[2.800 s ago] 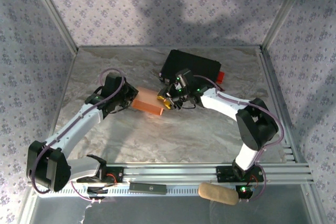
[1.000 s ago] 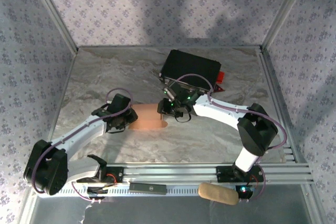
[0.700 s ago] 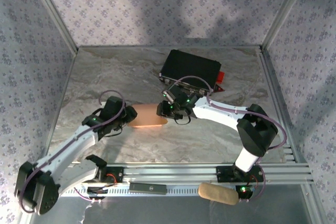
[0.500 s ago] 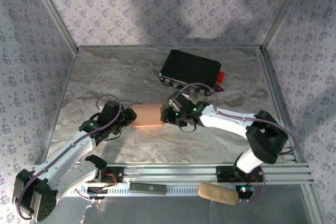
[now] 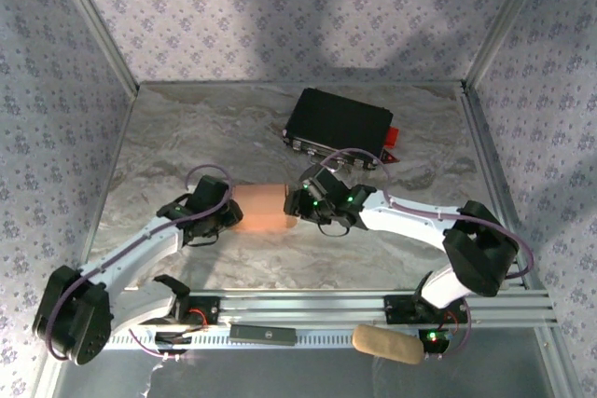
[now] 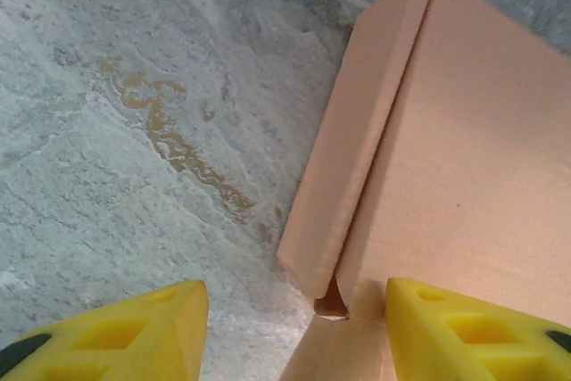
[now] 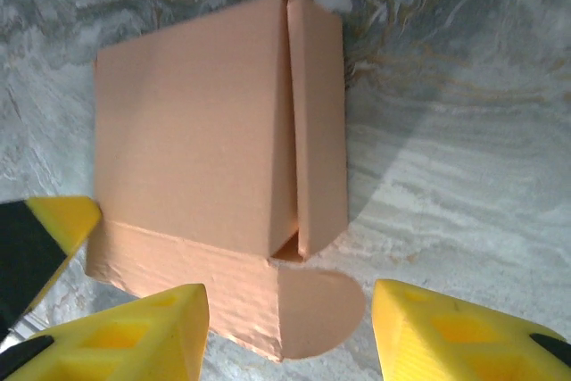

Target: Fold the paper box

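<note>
Here's your paper box [image 5: 259, 208], sitting closed up as a small salmon-pink block about midway across the table [image 5: 168, 137], a little nearer the near edge than the far one; both arms are on it from either end. Your left gripper [image 5: 224, 214] is at the box's left end, your right gripper [image 5: 297, 204] at its right end; the box lies between the two.

Look down the left wrist view; the left gripper [image 6: 294, 336] has its jaws apart, one yellow fingertip [image 6: 116, 332] over bare marble, the other over the box's top face [image 6: 464, 158]; a narrow side flap [image 6: 357, 140] slopes down along the box's edge, and the box's near corner, with a small dark gap in it, sits right between the fingers; nothing is clamped there.

Now the right wrist view; the right gripper [image 7: 294, 336] is also standing apart, its yellow fingertips [image 7: 473, 336] wide either side of the box's near end; the box [image 7: 196, 131] shows a flat top, a side panel [image 7: 317, 122] folded down along its right edge, and a rounded tab [image 7: 321, 310] lying flat on the marble, sticking out between the fingers; the jaws close on none of it.

Beyond, the black hard case [image 5: 338, 125] lies well apart from the box, toward the far edge and right of centre; a tan roll [image 5: 387, 343] rests off the table, in front of the rail at the near edge, near your right arm's base.
</note>
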Controlling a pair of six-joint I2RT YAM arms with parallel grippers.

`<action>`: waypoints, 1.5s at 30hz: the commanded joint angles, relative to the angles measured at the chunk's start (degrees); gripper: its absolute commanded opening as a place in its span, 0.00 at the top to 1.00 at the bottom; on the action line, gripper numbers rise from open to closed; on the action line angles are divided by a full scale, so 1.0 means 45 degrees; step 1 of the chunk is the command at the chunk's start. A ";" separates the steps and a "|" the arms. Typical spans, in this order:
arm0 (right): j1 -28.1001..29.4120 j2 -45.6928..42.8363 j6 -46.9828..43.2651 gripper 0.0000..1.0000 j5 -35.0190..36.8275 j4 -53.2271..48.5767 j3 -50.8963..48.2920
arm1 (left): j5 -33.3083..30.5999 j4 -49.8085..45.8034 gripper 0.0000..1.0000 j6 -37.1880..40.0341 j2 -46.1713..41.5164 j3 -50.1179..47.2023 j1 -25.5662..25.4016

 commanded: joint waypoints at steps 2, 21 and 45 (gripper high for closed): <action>-0.0841 0.0551 -0.0900 0.46 -0.0866 0.0430 0.0002 | 0.0129 0.0426 0.48 0.0532 0.0357 -0.0040 0.0091; -0.2953 0.4304 -0.1194 0.37 -0.6391 0.5641 -0.0351 | 0.2812 0.1929 0.39 0.3431 0.2943 0.1956 0.2640; -0.3282 0.5628 -0.0388 0.34 -0.8221 0.7987 -0.0277 | 0.3974 0.5925 0.86 0.2428 0.1246 -0.2123 0.4049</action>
